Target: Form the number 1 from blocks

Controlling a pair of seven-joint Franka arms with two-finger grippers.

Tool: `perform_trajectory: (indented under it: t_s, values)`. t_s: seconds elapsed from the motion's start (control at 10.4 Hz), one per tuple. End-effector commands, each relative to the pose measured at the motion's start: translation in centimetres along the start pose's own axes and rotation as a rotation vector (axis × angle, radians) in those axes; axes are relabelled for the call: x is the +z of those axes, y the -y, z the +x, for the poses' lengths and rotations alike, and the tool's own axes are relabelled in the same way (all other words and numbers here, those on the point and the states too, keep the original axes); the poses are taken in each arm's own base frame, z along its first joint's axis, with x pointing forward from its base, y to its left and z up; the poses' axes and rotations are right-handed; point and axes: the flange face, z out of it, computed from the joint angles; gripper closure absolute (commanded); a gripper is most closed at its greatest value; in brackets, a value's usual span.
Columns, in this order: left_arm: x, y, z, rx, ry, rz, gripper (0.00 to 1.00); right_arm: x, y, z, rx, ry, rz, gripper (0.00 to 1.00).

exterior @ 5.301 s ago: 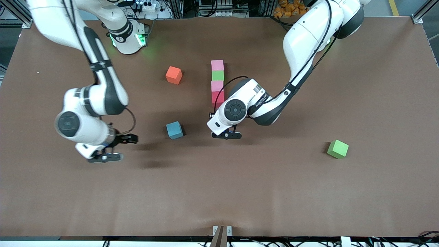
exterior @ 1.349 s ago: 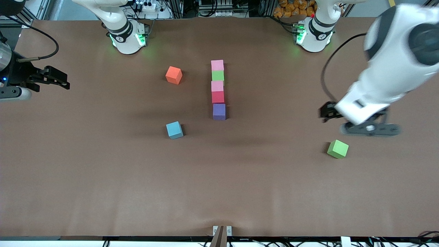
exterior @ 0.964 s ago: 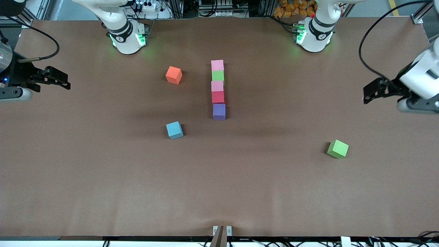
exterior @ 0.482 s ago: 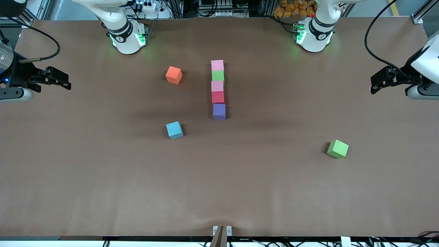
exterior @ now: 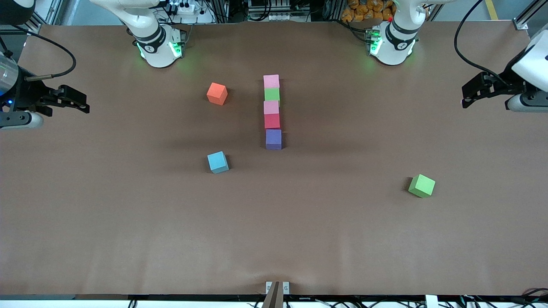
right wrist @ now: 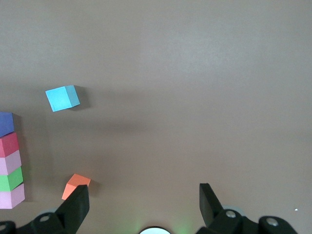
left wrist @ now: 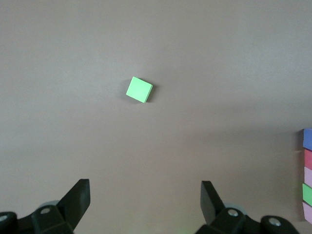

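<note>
Five blocks stand in a row mid-table, farthest to nearest the front camera: pink block (exterior: 271, 81), green block (exterior: 272, 94), second pink block (exterior: 271, 107), red block (exterior: 272, 121), purple block (exterior: 273, 139); none bears legible writing. The left gripper (exterior: 471, 92) and right gripper (exterior: 75, 100), both spread and empty, hang over the table's ends, their arms cut off by the frame edges.

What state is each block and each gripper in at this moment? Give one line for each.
Pink block: head of the line, farthest from the camera.
Green block: second in line.
Second pink block: third.
Red block: fourth.
Purple block: nearest end of the line.
Loose green block: alone, turned askew.
Orange block: alone.
Blue block: alone.
Left gripper: open, empty.
Right gripper: open, empty.
</note>
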Motion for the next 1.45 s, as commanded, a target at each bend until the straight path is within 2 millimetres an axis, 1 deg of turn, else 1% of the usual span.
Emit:
perform_trajectory:
  t_s: [0.0,0.19,0.39,0.67,0.96,1.35]
  values:
    - [-0.77,-0.37,-1.23,-0.002,-0.024,-0.003,0.00,-1.33,-0.34,0.14,0.002,-0.048,-0.012,0.00]
    - [-0.57,-0.87,-0.91,0.023,-0.021,-0.005,0.00,-1.67,-0.41,0.21,0.003,-0.070,-0.013,0.00]
    - [-0.89,-0.82,-0.77,0.019,-0.028,-0.032,0.00,-1.60,-0.57,0.15,0.006,-0.067,-0.013,0.00]
    - [-0.74,-1.20,-0.69,0.016,-0.023,-0.058,0.00,-1.67,-0.74,0.14,0.010,-0.068,-0.012,0.00]
    - [-0.33,-1.00,-0.52,0.028,-0.017,-0.046,0.00,-1.37,-0.76,0.26,0.010,-0.062,-0.012,0.00]
    - [-0.33,-1.00,-0.52,0.011,-0.016,-0.046,0.00,-1.39,-0.75,0.14,0.010,-0.058,-0.012,0.00]
